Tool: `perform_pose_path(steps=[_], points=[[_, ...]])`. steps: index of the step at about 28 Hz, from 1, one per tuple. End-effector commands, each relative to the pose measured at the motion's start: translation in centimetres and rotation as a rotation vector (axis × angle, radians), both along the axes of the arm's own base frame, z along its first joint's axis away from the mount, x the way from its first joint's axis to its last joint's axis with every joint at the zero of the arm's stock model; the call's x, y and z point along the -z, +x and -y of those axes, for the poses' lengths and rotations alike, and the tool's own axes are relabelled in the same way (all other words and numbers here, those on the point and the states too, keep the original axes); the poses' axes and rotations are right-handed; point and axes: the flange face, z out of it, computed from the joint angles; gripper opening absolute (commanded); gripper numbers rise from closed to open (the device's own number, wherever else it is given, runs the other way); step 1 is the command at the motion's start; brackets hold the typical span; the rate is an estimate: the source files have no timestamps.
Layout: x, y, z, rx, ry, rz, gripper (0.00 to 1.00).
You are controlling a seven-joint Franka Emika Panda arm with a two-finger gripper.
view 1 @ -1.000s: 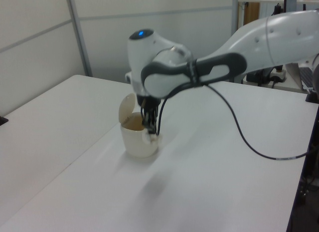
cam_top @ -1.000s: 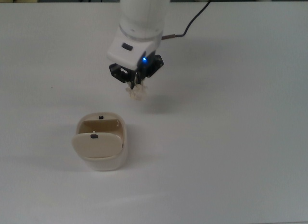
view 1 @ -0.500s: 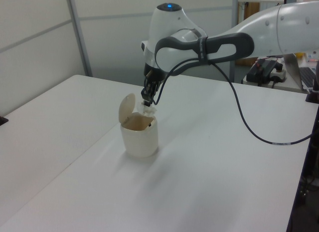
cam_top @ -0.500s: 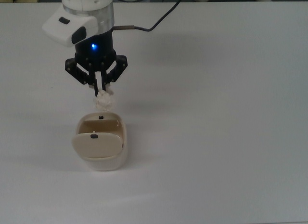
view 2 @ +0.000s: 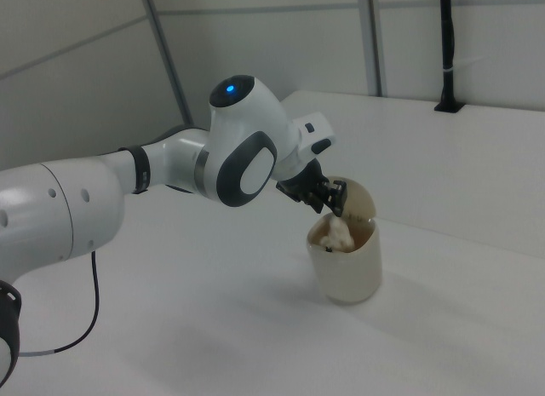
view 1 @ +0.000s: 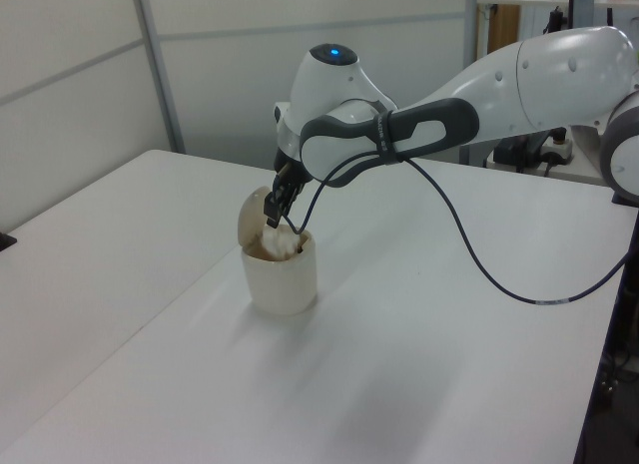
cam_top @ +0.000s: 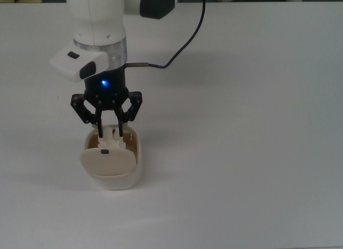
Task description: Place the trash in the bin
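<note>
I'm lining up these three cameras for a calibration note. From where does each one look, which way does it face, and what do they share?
Top view: high above the white table, looking down; shows wrist and gripper over the small cream-beige plastic bin.
Left view: beside the table, looking across; forearm enters from the left view's right, above the bin.
Right view: opposite side; arm enters from the right view's left, bin centred.
All share the off-white crumpled paper wad at the bin's mouth below the jaws.

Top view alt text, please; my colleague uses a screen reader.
A white robot arm's black gripper releases a crumpled paper wad in the mouth of a small beige bin with its flap lid open, on a white table.
</note>
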Motion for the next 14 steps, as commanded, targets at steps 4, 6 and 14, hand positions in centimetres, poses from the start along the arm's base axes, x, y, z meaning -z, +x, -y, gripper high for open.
perform_pose_path(steps=[4, 6, 14], points=[[-0.7, 0.0, -0.1, 0.003, 0.005, 0.013, 1.00], [-0.9, -0.2, -0.3, 0.005, 0.009, 0.006, 1.00], [-1.9, -3.1, -3.2, -0.005, 0.038, -0.205, 1.00]])
